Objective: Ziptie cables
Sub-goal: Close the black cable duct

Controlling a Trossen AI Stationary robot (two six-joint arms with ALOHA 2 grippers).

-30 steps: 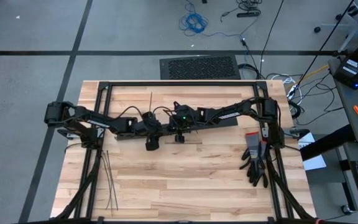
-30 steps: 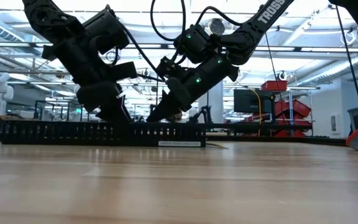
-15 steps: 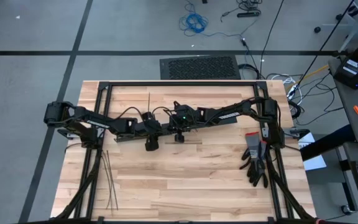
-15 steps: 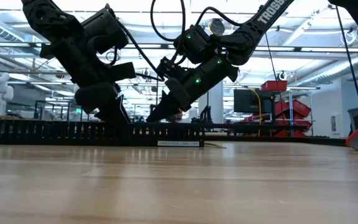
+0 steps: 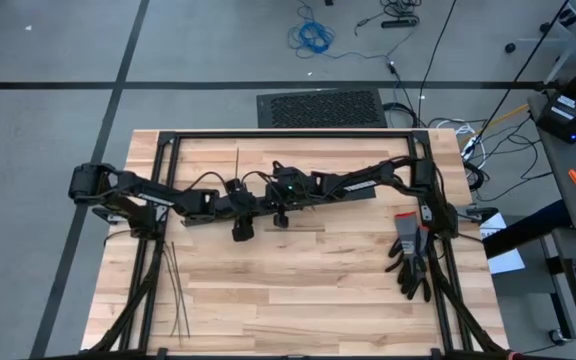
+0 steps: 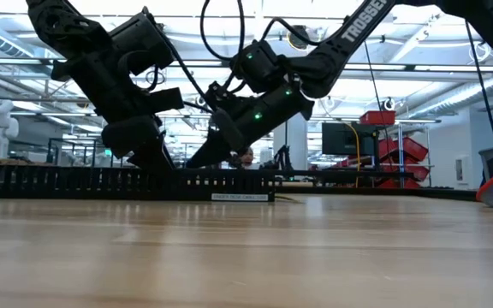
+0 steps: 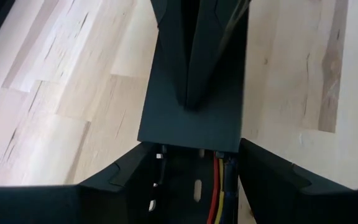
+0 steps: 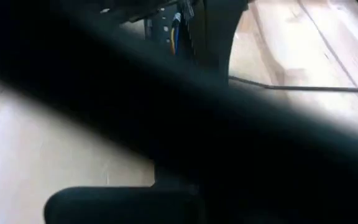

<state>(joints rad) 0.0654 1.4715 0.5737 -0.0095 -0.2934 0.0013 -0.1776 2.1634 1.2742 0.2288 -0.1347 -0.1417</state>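
While the near part of the wooden surface (image 5: 298, 290) is carrying little, the zipties (image 5: 175, 290) are lying in a loose bunch by its near left corner, and a pair of dark gloves (image 5: 411, 258) is lying towards the right edge. Farther back, the black duct (image 6: 75, 181) is stretching across the middle. The left claw (image 7: 191, 155) is straddling it there, its fingers (image 7: 126, 174) pressing on the duct's two sides in a medium-width grip. The cables (image 7: 218, 186) are lying inside the duct between those fingers. The right claw (image 6: 197, 159) is pointing down at the duct just beside the left one, its fingers pinched together. Beyond the duct, one thin dark strip (image 5: 237, 160) is lying alone.
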